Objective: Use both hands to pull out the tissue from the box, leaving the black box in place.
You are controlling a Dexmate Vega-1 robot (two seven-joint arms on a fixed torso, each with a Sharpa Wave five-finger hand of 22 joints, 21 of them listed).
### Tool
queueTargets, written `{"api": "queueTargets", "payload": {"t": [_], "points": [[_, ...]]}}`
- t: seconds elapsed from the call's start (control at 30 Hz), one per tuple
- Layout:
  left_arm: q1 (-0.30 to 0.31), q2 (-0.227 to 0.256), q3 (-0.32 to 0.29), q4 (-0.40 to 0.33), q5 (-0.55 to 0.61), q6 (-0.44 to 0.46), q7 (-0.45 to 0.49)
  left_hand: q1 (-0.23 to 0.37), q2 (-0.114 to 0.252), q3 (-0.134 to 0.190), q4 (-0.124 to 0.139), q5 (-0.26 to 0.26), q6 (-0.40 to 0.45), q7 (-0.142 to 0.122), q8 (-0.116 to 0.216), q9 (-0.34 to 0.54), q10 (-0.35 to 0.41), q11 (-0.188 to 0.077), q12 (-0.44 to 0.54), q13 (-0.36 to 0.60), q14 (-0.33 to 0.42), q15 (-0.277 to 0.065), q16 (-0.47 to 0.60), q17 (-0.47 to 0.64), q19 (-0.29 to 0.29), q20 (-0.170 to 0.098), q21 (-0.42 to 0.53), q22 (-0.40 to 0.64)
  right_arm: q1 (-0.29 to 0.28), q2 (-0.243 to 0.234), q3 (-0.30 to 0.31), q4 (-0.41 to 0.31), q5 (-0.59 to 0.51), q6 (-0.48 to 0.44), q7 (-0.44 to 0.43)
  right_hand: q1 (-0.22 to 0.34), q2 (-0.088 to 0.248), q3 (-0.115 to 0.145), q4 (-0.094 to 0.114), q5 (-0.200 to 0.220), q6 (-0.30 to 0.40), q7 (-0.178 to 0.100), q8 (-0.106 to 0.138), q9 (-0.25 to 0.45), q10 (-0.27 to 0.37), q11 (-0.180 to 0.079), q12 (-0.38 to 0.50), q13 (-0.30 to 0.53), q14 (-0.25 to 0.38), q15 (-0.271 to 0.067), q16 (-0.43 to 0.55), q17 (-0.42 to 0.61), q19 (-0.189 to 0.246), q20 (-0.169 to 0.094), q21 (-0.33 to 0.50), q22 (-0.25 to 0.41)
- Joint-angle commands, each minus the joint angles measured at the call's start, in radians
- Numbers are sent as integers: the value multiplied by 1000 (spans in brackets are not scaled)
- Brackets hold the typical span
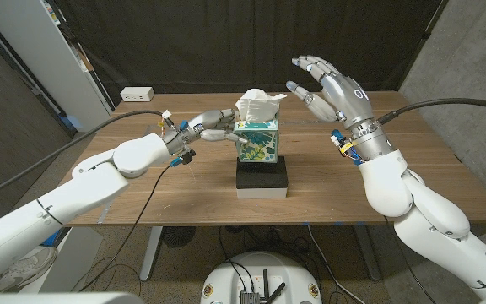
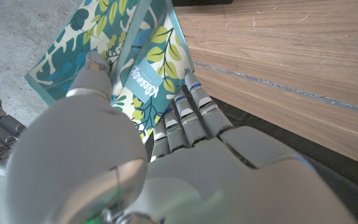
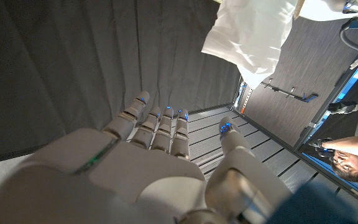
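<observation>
A leaf-patterned tissue box (image 1: 258,140) stands on a black box (image 1: 262,176) at the middle of the table. A white tissue (image 1: 256,105) sticks up out of its top. My left hand (image 1: 208,127) reaches in from the left and grips the tissue box near its top. In the left wrist view the thumb lies on one face of the tissue box (image 2: 143,70) and the fingers (image 2: 188,115) on the adjoining face. My right hand (image 1: 332,87) is raised to the right of the tissue, fingers apart, holding nothing. In the right wrist view the tissue (image 3: 253,31) hangs beyond the spread right hand (image 3: 166,162).
A white power strip (image 1: 137,94) lies at the table's far left corner. The wooden table (image 1: 395,181) has bare room on both sides of the boxes. A white cabinet stands left of the table and a dark curtain behind it. A person (image 3: 353,158) shows in the right wrist view.
</observation>
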Motion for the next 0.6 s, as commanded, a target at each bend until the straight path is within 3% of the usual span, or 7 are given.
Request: {"api": "queueTargets", "payload": {"t": [0.03, 0.6], "points": [[10, 0, -7, 10, -2, -17, 4, 4, 8, 5, -1, 9, 2, 2, 4, 2, 10, 4, -3, 2, 9, -122, -1, 2, 5, -3, 0, 2, 33, -12, -35, -11, -12, 8, 57, 9, 7, 4, 2, 7, 12, 1, 8, 6, 2, -2, 1, 4, 2, -57, 9, 5, -1, 9, 4, 3], [22, 4, -16, 9, -6, -27, 3, 3, 10, 7, -1, 9, 0, 2, 4, 1, 7, 2, -6, 3, 7, -119, -3, 2, 4, -3, -2, 3, 61, -19, -79, -8, -23, 12, 109, 17, 4, 6, -6, 8, 21, -7, 7, 6, 2, -5, 1, 5, 3, -56, 8, 4, 1, 10, 4, 3]]}}
